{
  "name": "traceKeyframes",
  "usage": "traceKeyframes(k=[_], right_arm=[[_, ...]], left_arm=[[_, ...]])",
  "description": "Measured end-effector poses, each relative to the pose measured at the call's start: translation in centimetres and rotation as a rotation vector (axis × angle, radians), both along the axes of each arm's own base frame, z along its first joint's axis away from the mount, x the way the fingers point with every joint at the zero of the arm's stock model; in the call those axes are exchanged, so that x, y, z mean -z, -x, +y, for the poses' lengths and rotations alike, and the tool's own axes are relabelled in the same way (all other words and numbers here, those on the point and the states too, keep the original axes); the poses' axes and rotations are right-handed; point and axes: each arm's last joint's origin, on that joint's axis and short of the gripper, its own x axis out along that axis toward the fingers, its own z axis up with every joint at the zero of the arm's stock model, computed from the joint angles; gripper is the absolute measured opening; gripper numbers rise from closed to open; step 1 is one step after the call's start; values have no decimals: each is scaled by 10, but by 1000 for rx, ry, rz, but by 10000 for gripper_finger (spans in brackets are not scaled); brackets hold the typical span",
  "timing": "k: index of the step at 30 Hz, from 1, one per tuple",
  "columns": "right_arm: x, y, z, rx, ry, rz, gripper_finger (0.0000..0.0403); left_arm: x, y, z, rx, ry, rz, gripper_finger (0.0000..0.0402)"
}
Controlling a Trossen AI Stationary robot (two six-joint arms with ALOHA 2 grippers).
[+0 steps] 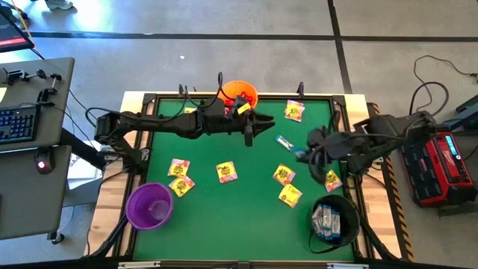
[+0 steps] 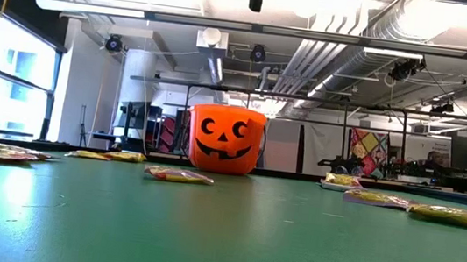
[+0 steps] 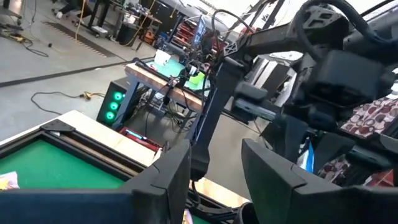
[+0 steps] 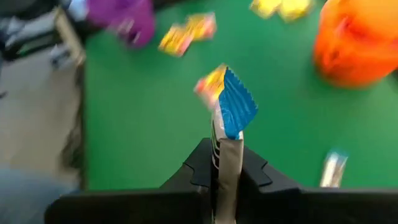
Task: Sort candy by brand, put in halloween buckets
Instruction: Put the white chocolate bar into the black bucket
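My right gripper (image 1: pixel 302 154) hovers over the table's right part, shut on a white-blue candy packet (image 4: pixel 231 109). My left gripper (image 1: pixel 258 125) is open and empty (image 3: pixel 214 180), held high beside the orange pumpkin-face bucket (image 1: pixel 239 93), which stands at the far edge (image 2: pixel 225 139). The purple bucket (image 1: pixel 149 205) stands at the near left. The black bucket (image 1: pixel 334 219), at the near right, holds white-blue packets. A second white-blue packet (image 1: pixel 282 140) and several yellow packets (image 1: pixel 226 172) lie flat on the green mat. My right gripper pinches the white-blue packet between its two fingers (image 4: pixel 249 171) by one end (image 4: pixel 227 144). The rest of the packet sticks out past the fingertips, ending in its blue crimped edge (image 4: pixel 239 102). The packet is lifted clear of the mat.
Yellow packets lie at the far right (image 1: pixel 294 110), the left (image 1: pixel 179 176) and the right near the black bucket (image 1: pixel 287 185). A yellow label on my left gripper shows at the orange bucket's near rim. A raised frame (image 1: pixel 351 101) runs around the mat.
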Motion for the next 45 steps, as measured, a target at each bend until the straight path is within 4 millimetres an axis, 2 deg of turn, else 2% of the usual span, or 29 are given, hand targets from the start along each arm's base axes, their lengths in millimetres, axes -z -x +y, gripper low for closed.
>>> traceKeyframes(k=[6,13,18,29,34,45], right_arm=[[2,39,12,-11,-162,181,13],[32,64,32,35,-296,362,13],[60,69,50,45,-367,477,13],[119,70,83,19,-504,573,13],[146,74,89,-11,-505,606,13],[193,76,89,-31,-523,636,13]], left_arm=[[0,0,0,-1,-25,5,136],[0,0,0,-6,-42,8,136],[1,0,0,-8,-49,15,136],[3,0,0,-9,-74,35,136],[5,0,0,-8,-74,59,136],[6,0,0,-7,-79,74,136]])
